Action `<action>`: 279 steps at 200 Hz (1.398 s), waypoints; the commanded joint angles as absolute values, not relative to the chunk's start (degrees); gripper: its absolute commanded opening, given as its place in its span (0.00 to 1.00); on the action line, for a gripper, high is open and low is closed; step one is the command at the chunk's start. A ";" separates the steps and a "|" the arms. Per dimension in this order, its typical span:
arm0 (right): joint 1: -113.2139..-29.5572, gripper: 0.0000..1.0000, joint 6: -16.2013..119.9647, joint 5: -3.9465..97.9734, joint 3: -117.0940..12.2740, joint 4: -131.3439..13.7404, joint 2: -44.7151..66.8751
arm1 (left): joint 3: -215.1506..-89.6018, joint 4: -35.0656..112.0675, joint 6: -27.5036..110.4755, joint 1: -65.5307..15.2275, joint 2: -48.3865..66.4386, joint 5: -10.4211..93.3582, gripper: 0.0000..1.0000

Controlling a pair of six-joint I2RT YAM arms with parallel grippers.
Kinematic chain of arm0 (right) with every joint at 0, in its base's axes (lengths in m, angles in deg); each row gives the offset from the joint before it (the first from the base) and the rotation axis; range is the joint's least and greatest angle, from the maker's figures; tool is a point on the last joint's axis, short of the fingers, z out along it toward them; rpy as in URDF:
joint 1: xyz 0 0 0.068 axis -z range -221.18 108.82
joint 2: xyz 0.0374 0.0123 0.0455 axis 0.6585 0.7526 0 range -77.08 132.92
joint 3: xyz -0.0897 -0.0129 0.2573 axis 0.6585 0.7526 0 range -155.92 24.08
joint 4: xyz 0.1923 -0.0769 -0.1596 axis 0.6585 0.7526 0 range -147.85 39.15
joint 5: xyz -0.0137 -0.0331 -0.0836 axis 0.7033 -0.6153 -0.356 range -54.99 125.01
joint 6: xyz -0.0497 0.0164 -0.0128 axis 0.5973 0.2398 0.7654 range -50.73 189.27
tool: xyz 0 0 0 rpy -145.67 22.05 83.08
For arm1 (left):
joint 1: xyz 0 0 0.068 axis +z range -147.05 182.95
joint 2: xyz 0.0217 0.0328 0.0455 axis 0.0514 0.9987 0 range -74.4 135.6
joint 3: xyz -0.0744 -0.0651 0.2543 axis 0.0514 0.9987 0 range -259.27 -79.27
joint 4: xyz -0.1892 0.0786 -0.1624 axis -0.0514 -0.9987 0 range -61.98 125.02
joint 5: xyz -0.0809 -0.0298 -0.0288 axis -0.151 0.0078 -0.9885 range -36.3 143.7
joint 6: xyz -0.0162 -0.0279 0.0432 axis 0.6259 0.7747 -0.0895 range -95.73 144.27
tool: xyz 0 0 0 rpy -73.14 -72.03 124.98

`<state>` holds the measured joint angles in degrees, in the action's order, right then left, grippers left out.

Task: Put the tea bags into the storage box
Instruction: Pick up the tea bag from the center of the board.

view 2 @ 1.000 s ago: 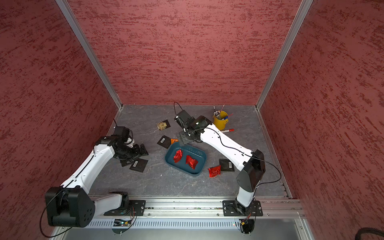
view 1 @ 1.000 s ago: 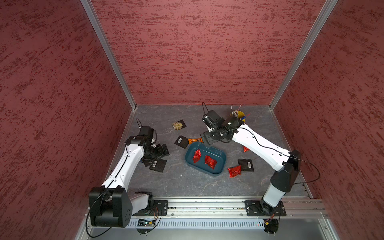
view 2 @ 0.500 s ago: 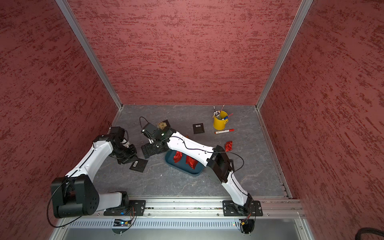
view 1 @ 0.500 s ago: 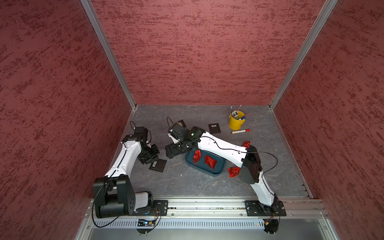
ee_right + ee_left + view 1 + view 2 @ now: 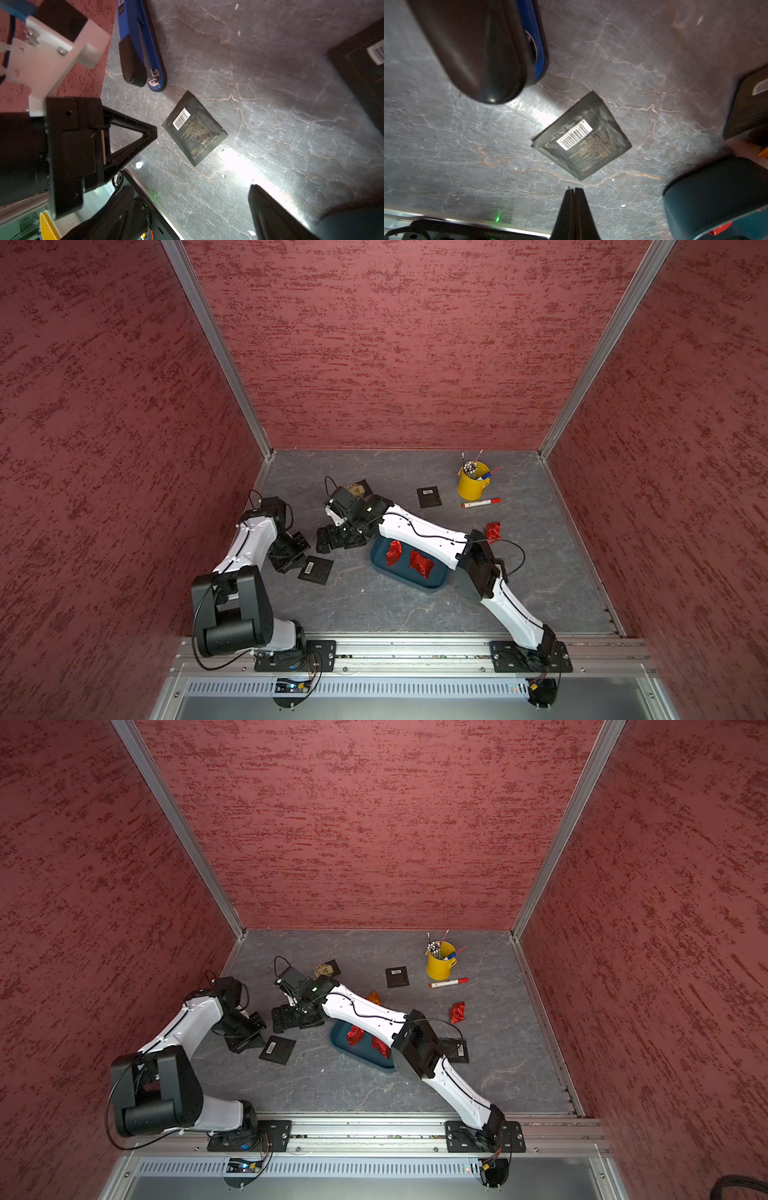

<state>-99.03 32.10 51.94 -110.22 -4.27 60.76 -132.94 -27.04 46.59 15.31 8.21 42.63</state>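
Near the tabletop's middle, the storage box [image 5: 434, 585] holds only two red tea bags [image 5: 393, 551], while a black packet [image 5: 581, 137], a tan packet [image 5: 324, 970], an orange wrapper [image 5: 372, 997] and a red pouch [image 5: 493, 531] lie outside, left jaws pressed together empty, right jaws spread.

On my feed the bench [image 5: 654, 52] looks like veined grey stone with a sheen. The black tea bag [image 5: 581, 137] is glossy film, the red pouches [image 5: 420, 563] crinkly foil, the storage box [image 5: 401, 572] smooth teal plastic.
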 commanded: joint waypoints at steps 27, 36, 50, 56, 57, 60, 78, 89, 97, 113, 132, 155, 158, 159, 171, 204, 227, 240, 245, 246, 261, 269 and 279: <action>-97.26 0.90 24.44 51.81 -111.89 -4.04 61.74 | -133.90 -24.86 46.69 16.04 13.97 44.25 0.00; -97.08 0.90 22.79 51.97 -111.63 -4.01 61.74 | -133.69 -24.18 46.70 16.12 14.81 44.14 0.00; -97.08 0.89 19.22 52.79 -110.51 -5.57 61.08 | -133.41 -23.24 46.54 16.39 16.05 43.62 0.00; -97.28 0.89 17.57 53.41 -109.81 -7.22 60.73 | -133.59 -23.00 46.40 16.41 16.58 43.45 0.00; -97.31 0.89 17.44 53.53 -109.71 -7.53 60.64 | -133.63 -23.00 46.36 16.45 16.66 43.43 0.00; -97.45 0.89 16.53 53.71 -109.47 -8.23 60.50 | -133.67 -22.99 46.26 16.54 16.85 43.42 0.00; -99.01 0.88 11.53 52.63 -108.74 -10.94 60.36 | -134.37 -23.12 46.07 16.67 17.02 43.55 0.00; -100.31 0.88 8.95 51.49 -107.91 -12.40 60.70 | -134.76 -23.07 46.08 16.64 16.53 43.94 0.00; -100.88 0.88 7.11 51.39 -107.28 -13.33 61.17 | -135.05 -23.07 46.01 16.61 16.44 44.09 0.00; -102.03 0.87 4.28 50.71 -105.56 -14.44 61.52 | -135.39 -23.31 45.95 16.61 16.51 44.26 0.00; -102.90 0.87 3.40 48.49 -104.94 -13.31 61.46 | -134.79 -22.63 45.99 16.56 16.41 44.46 0.00; -102.80 0.87 1.51 47.85 -103.53 -13.15 61.47 | -133.65 -21.45 45.65 16.50 17.80 43.67 0.00; -102.80 0.87 1.16 47.70 -103.27 -13.13 61.38 | -133.62 -21.32 45.56 16.50 18.08 43.58 0.00; -102.79 0.87 1.07 47.64 -103.23 -13.12 61.36 | -133.56 -21.28 45.55 16.49 18.16 43.54 0.00; -102.79 0.87 0.23 46.87 -101.88 -13.93 61.03 | -133.06 -20.46 45.16 16.52 18.99 43.13 0.00; -102.78 0.87 -2.50 46.27 -98.59 -17.15 60.82 | -132.56 -19.07 44.25 16.70 21.63 42.83 0.00; -102.79 0.87 -3.66 47.46 -95.35 -19.87 60.73 | -132.53 -18.44 43.56 16.63 23.08 42.73 0.00; -102.66 0.86 -5.07 48.21 -93.13 -22.08 60.57 | -132.53 -18.20 43.26 16.73 23.87 42.49 0.00; -102.65 0.85 -5.52 48.43 -92.52 -23.02 60.62 | -132.47 -18.08 43.17 16.63 24.09 42.40 0.00; -102.68 0.85 -5.61 48.45 -92.49 -23.04 60.63 | -132.46 -18.07 43.17 16.64 24.15 42.38 0.00; -102.44 0.83 -6.06 49.10 -92.57 -23.59 61.17 | -132.12 -17.74 43.07 16.66 24.30 41.78 0.00; -102.44 0.82 -6.26 49.45 -92.63 -23.65 61.46 | -132.01 -17.63 43.00 16.55 24.25 41.32 0.00; -102.39 0.80 -6.63 49.93 -92.40 -24.15 61.84 | -132.01 -17.64 43.00 16.55 24.21 41.30 0.00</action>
